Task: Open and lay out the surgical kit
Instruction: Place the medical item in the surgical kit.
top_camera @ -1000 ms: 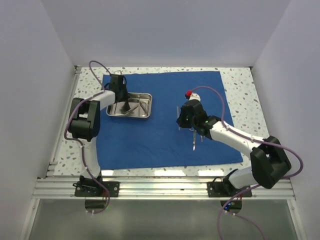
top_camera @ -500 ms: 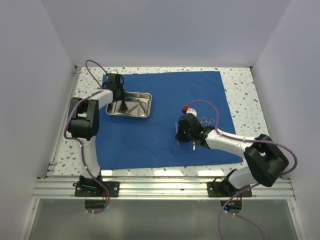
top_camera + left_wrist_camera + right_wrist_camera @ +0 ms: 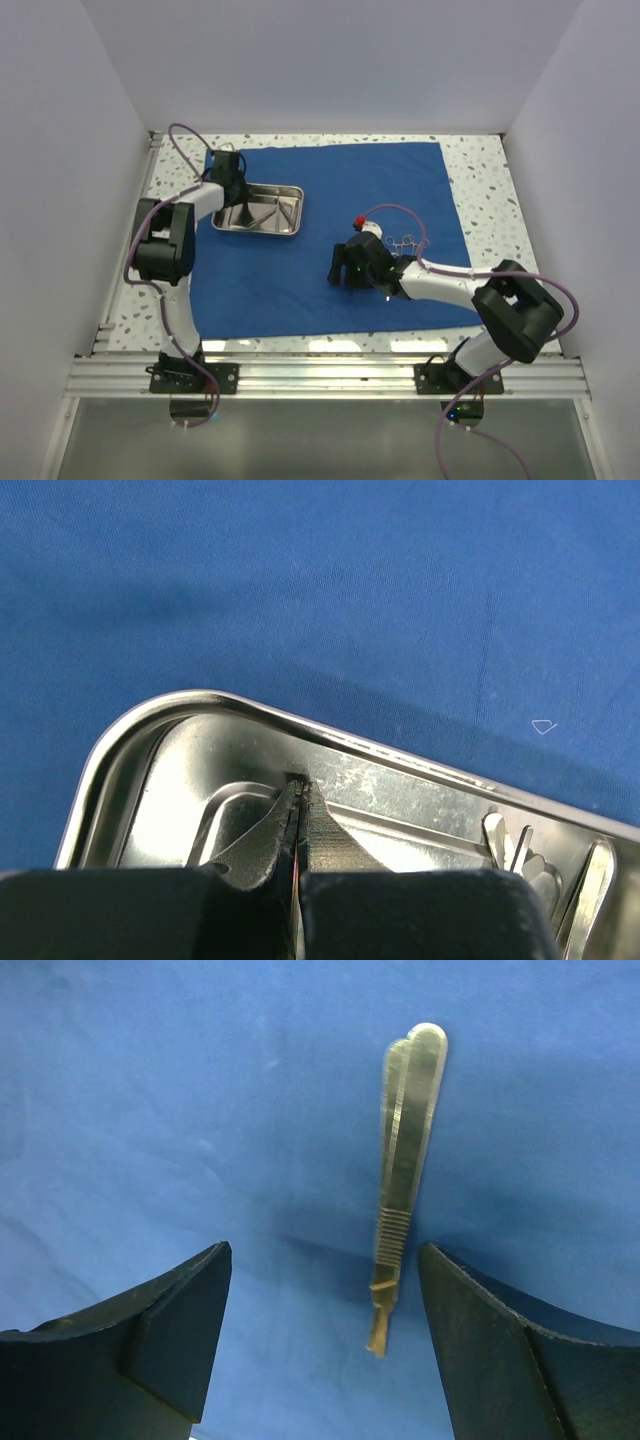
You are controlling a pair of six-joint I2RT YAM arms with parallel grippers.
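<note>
Surgical kit layout has advanced by one piece: the slim flat silver instrument [image 3: 405, 1180], carried a second ago by the right hand [image 3: 343, 265], is now released onto the royal-blue cloth drape [image 3: 290, 280] beneath that hand, which is spread open, at 4 o'clock from the shiny rectangular steel tray [image 3: 298, 212]. The left hand [image 3: 236, 195] is pressed closed inside the tray's 9 o'clock end; whether anything is pinched cannot be told.
</note>
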